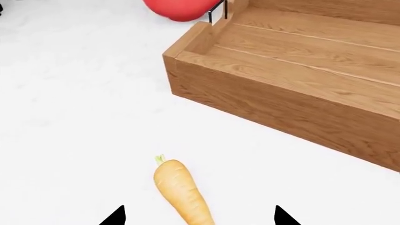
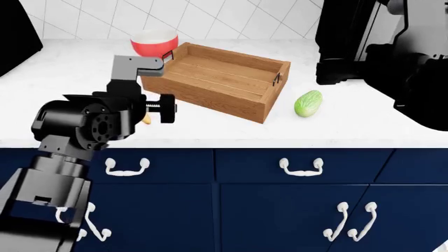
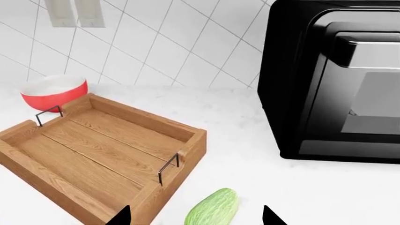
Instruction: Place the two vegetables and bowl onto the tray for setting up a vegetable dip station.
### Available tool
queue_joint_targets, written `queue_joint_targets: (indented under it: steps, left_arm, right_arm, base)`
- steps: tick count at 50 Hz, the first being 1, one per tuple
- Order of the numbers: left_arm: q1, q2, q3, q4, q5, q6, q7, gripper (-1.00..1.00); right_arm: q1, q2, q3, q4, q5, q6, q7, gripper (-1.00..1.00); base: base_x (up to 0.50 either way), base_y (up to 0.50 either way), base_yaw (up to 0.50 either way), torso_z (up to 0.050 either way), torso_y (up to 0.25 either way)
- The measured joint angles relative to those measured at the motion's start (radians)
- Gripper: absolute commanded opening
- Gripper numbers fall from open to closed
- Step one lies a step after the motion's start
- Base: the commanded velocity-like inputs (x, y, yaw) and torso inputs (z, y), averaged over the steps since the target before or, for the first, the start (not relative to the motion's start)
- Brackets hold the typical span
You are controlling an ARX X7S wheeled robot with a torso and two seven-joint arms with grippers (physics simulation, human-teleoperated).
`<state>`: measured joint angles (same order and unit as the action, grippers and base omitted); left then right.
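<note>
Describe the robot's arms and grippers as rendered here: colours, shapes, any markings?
In the head view the left arm is glossy black rounded joint housings with a grey boxy bracket and a black knob. The right arm is bulky black. In the wrist views, only pointed black fingertips show. No cables or markings visible.

The carrot is yellow-orange with a tiny green stem. The cucumber-like vegetable is light green with fine stripes. The bowl is red outside, white inside. The tray is brown planked wood with thin black wire handles.
</note>
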<state>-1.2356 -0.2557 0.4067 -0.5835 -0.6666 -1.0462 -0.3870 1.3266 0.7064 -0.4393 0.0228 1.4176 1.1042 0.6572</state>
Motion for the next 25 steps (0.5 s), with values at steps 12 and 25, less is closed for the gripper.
queue_joint_targets:
  steps: [12,25]
  left_arm:
    - [-0.011,0.013,0.025,-0.074,0.03,0.05,0.019,1.0]
    - [-0.002,0.024,0.046,-0.125,0.05,0.087,0.032,1.0]
  right_arm:
    - [-0.003,-0.001,-0.006,0.006,-0.007,-0.006,-0.008,1.0]
    - [-0.009,0.003,-0.008,0.003,-0.006,-0.01,-0.008,1.0]
  base:
    - [0.0,0.0,0.0,0.0,0.0]
    - [0.0,0.0,0.0,0.0,0.0]
